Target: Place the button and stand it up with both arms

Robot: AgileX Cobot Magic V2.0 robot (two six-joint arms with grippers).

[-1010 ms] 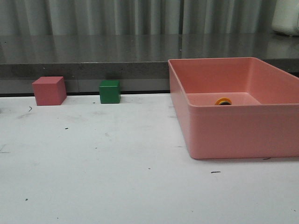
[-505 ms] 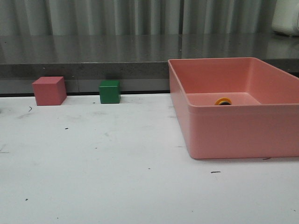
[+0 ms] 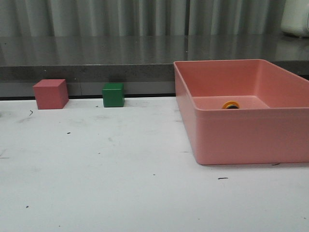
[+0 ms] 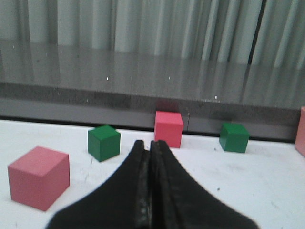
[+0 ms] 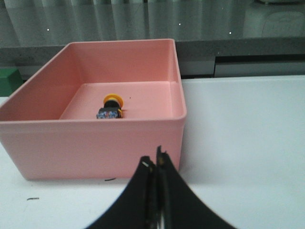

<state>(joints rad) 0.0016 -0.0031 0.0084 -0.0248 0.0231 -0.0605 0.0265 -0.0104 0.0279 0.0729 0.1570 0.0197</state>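
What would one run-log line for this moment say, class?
button: lying in bin | left gripper: shut, empty | right gripper: shut, empty, outside bin | stage: not grasped

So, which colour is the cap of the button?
Yellow; the button shows best in the right wrist view.

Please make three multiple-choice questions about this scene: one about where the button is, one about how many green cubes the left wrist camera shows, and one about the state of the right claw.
1. Where is the button?
A. On the bare table
B. Inside the pink bin
C. On top of a red cube

2. How many green cubes appear in the left wrist view?
A. One
B. Two
C. Four

3. What is the state of the right claw?
A. Shut and empty
B. Wide open
C. Shut on the button

Answers:
1 B: the button lies on the floor of the pink bin.
2 B: one green cube and a second green cube are visible.
3 A: the right claw has its fingers pressed together, outside the bin, holding nothing.
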